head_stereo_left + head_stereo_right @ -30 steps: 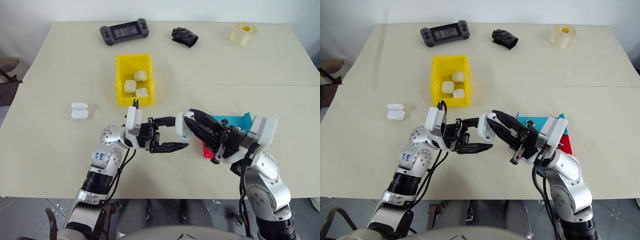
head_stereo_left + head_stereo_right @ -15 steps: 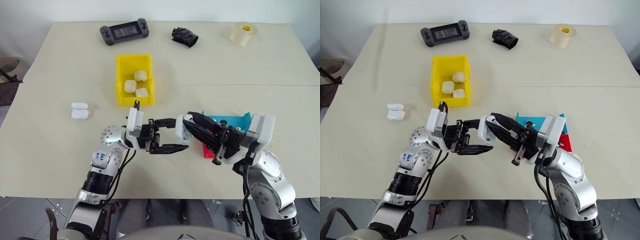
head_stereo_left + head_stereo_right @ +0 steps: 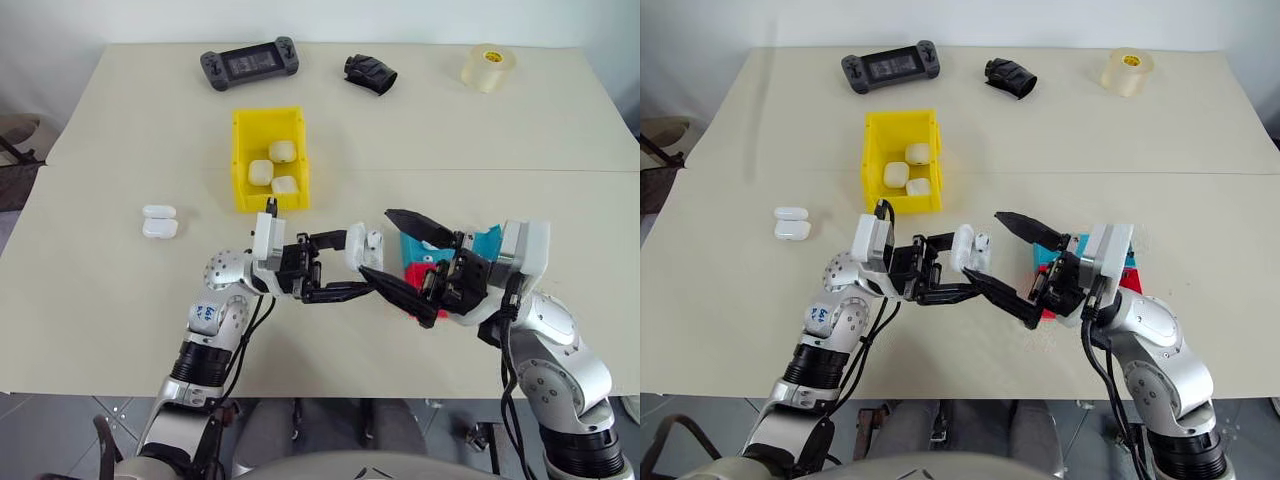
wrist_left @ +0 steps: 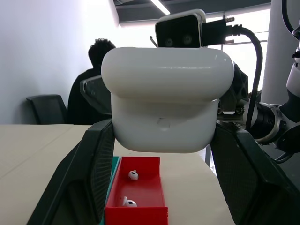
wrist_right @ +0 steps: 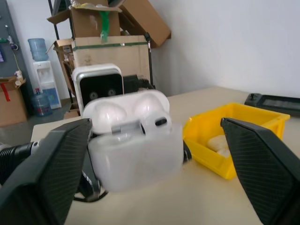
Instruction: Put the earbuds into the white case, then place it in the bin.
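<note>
The right gripper has just sprung wide off the white case, now lid-up in the left gripper's clamp, seemingly ready for earbuds from the red tray

Bare table (narrow) separates the bin from two cases.

Jaws clamp white case left of red tray.
</note>
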Robot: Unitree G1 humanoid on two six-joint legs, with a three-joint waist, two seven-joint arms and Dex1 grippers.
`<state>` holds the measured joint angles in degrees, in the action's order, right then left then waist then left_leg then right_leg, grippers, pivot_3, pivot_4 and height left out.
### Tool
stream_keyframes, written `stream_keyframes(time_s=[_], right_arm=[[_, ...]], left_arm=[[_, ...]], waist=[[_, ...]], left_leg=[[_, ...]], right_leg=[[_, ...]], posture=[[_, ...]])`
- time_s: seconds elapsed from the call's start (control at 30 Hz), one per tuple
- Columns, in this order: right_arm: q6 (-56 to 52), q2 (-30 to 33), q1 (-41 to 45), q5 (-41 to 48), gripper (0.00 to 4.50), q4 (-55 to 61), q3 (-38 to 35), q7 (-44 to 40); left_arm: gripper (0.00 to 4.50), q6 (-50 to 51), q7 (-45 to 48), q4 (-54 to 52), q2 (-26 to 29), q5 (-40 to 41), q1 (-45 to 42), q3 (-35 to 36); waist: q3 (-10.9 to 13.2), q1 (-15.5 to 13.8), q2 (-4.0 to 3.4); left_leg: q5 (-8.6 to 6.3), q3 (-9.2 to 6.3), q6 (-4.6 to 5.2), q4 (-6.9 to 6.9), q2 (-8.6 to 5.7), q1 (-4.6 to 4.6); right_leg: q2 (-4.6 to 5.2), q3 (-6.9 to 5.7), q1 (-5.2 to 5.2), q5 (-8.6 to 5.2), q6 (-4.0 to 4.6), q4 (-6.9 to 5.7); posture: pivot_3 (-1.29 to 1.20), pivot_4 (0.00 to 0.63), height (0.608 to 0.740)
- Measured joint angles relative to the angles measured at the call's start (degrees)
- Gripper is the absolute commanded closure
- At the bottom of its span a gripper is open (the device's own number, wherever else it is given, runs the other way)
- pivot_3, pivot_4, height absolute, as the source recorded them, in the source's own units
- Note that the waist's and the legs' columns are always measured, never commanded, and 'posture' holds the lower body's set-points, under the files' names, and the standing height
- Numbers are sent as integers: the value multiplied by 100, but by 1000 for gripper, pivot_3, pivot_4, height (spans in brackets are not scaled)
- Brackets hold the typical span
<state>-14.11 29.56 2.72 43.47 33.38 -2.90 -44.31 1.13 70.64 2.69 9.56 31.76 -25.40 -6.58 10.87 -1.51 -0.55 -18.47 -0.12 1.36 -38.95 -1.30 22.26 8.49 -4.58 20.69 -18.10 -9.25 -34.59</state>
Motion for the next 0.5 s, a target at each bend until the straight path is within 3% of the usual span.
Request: stream_keyframes(time_s=[0.23,0.37,0.5], right_arm=[[-257,936,-1021,375,20,-13,-1497,-340],[-144,1120,-1704,311,20,-347,-2466,-768],[110,1171,-2100,31,20,-713,-2923,-1150]], left_arm=[[1763,-46,4,-5,76,-28,52,14],[1763,-58,22,-9,131,-28,119,10],[1763,-89,35,-9,177,-28,142,14]], waist=[[1,-18,3],[1,-13,1],[1,-8,1]], left_leg=[[-4,2,7,0,-1,3],[-4,4,7,1,1,-1],[-4,8,7,1,1,-4]], right_leg=[[1,-5,-10,0,0,21],[-1,-5,-13,0,0,20],[0,-1,-14,0,0,19]], posture=[[0,150,740],[0,150,740],[0,150,740]])
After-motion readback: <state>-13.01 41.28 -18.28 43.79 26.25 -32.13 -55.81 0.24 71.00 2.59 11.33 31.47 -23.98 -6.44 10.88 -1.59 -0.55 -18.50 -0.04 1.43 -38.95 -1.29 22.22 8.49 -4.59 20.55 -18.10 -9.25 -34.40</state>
